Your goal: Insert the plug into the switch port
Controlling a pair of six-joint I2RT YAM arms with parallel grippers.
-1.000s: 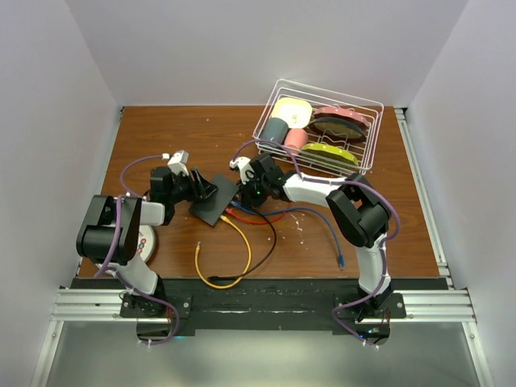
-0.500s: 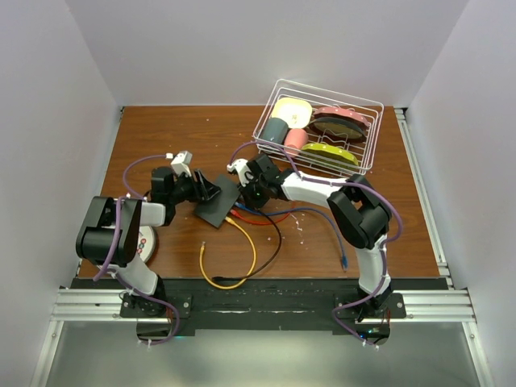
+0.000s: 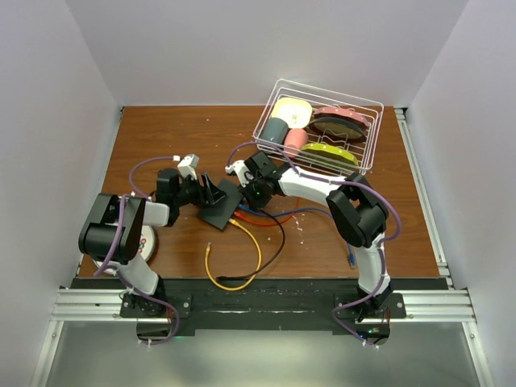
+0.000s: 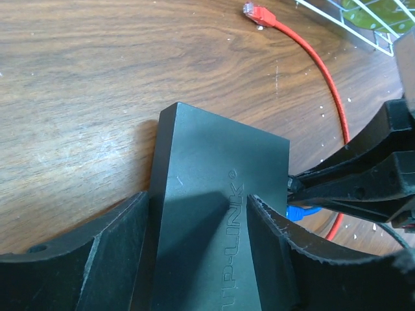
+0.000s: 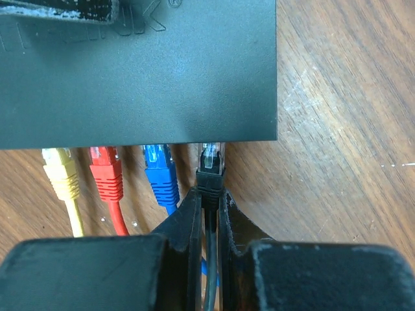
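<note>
The black switch lies on the wooden table between my two grippers. My left gripper is partly open around the switch, with one finger on each side of the box. My right gripper is shut on the black plug. The plug's clear tip is at the switch's socket edge, in the rightmost place. The yellow plug, the red plug and the blue plug sit in the sockets to its left.
A white wire basket with dishes stands at the back right. Yellow, black, red and blue cables trail over the table in front of the switch. A loose red plug lies beyond the switch. A round white object lies by the left arm's base.
Both grippers and the switch have shifted a little to the right. The cables were dragged along, and the yellow cable's loose end moved right.
</note>
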